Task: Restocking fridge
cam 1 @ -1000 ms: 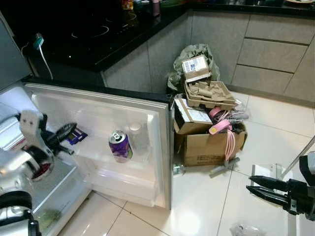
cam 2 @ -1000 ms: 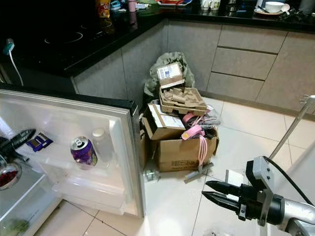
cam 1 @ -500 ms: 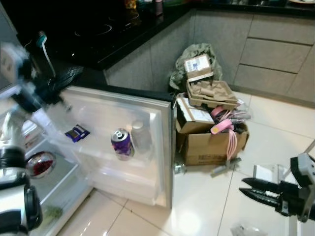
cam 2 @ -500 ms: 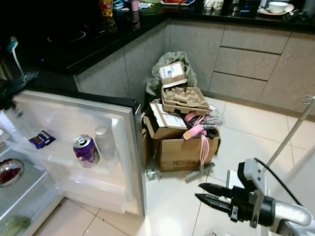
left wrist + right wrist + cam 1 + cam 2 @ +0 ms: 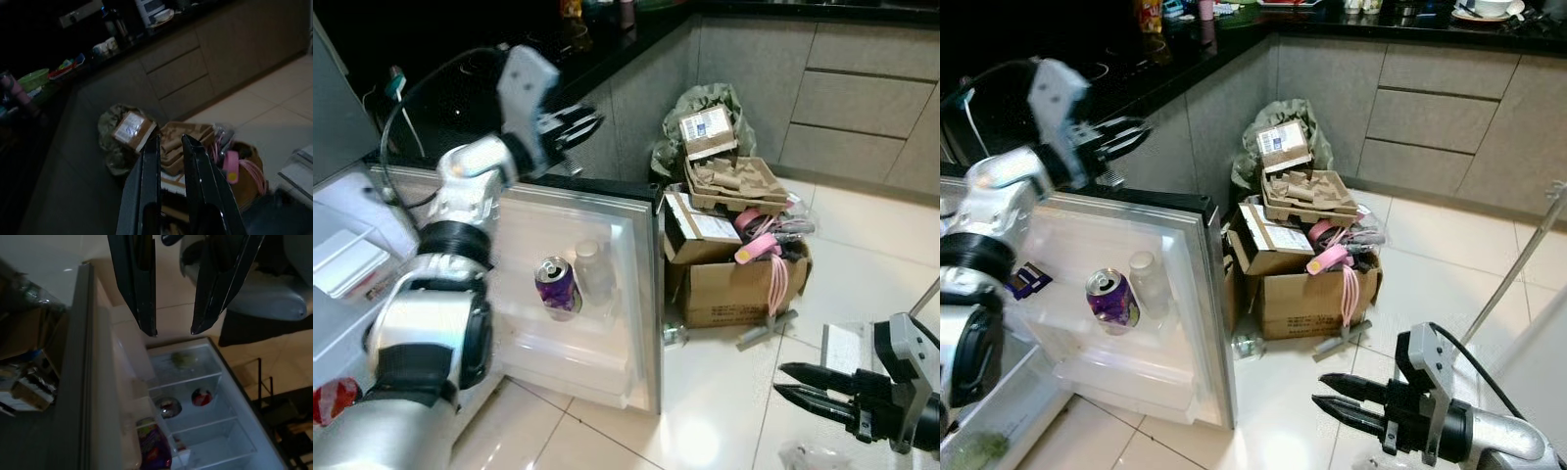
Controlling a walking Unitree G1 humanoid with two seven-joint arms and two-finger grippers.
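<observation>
1. The left gripper [image 5: 576, 122] is raised above the top edge of the white fridge door [image 5: 636, 284]; its fingers are nearly together and empty, probably to take the door.
2. The purple drink can [image 5: 554, 287] stands on the door shelf beside a clear plastic bottle [image 5: 590, 274].
3. The right gripper [image 5: 1347, 401] is held low over the floor, slightly open, holding nothing.
4. The fridge interior is mostly hidden by the left arm.
</observation>
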